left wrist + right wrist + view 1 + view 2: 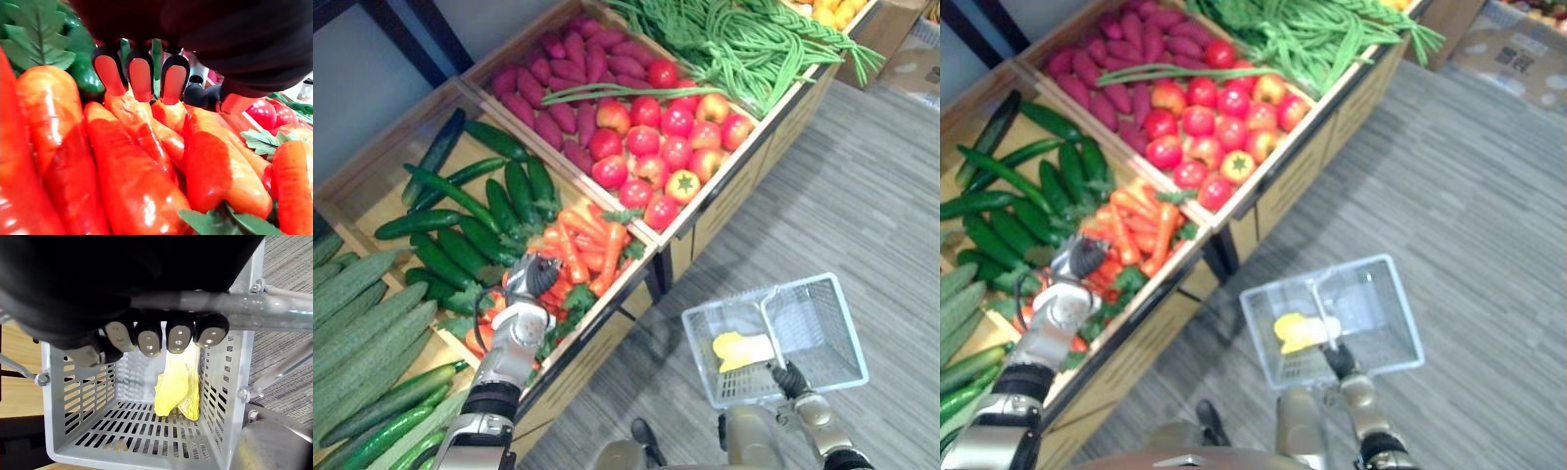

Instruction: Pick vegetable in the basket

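Observation:
Orange carrots [582, 240] with green tops lie heaped in a wooden crate. My left hand [530, 279] is down on the heap, nearly closed, and the left wrist view shows its fingertips [141, 78] resting on a carrot [146, 132] with the thumb apart to one side. My right hand [790, 380] is shut on the metal handle [274, 316] of a grey slotted basket [850, 318], which hangs over the floor in front of the stand. A yellow vegetable [178, 387] lies in the basket.
Dark cucumbers [460, 211] fill the crate section beside the carrots, and pale green gourds [357, 323] lie at the left. Farther back are tomatoes [661, 137], purple sweet potatoes [563, 69] and long beans [744, 44]. Grey floor [862, 196] spreads to the right.

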Controlling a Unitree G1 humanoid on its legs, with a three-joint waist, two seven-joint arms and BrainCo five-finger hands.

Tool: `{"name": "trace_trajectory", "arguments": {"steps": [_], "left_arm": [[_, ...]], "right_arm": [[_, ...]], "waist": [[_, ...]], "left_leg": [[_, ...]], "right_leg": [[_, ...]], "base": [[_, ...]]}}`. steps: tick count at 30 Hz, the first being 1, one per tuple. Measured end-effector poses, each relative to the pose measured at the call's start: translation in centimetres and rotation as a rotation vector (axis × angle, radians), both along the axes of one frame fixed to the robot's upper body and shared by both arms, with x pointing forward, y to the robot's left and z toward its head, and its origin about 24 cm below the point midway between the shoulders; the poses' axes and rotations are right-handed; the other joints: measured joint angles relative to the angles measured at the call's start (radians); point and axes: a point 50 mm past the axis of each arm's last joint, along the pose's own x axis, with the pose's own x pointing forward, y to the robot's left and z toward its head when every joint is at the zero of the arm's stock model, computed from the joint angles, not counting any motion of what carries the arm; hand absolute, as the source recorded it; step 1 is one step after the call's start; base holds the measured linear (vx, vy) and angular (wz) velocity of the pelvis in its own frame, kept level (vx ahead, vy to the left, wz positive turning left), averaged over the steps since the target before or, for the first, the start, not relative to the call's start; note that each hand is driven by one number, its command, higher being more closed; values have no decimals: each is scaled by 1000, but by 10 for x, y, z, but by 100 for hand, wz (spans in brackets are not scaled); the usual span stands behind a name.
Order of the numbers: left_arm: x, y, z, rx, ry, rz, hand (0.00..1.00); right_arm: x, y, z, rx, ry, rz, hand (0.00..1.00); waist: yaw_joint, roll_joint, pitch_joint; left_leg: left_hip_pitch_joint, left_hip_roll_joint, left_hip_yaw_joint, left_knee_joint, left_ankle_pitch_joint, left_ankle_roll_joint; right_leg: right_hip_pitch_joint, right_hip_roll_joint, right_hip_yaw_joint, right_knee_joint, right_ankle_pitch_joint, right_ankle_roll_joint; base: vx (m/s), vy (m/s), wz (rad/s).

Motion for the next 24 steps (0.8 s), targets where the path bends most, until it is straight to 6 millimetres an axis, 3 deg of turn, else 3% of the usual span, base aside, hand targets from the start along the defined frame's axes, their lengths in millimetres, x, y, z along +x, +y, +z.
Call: {"name": "trace_trajectory", "arguments": {"steps": [10,15,16,24], "left_arm": [[-7,-1,23,23,-114,-12,100],[-12,-2,19,-2,-113,6,100],[-14,-1,17,-2,-107,7,0],[-18,-13,7,-61,-95,8,0]], "right_arm": [[-12,-1,-5,12,32,-24,100],[-19,0,-10,16,57,-29,100],[-22,0,-11,18,64,-31,100],[-26,0,-13,21,82,-44,100]], "waist": [[16,1,-15],[17,1,-41],[18,-1,-48],[18,1,-62]], "left_leg": [[10,14,-34,-2,5,6],[21,11,-36,-17,6,6],[22,11,-36,-19,6,6],[37,10,-36,-34,6,6]], "right_leg": [[30,6,-33,-7,1,-1],[46,5,-39,-28,3,-3],[52,5,-41,-37,4,-3],[73,6,-49,-58,4,-3]], "base": [[-47,-65,8],[12,-12,2],[35,-17,2],[5,-3,0]]}}
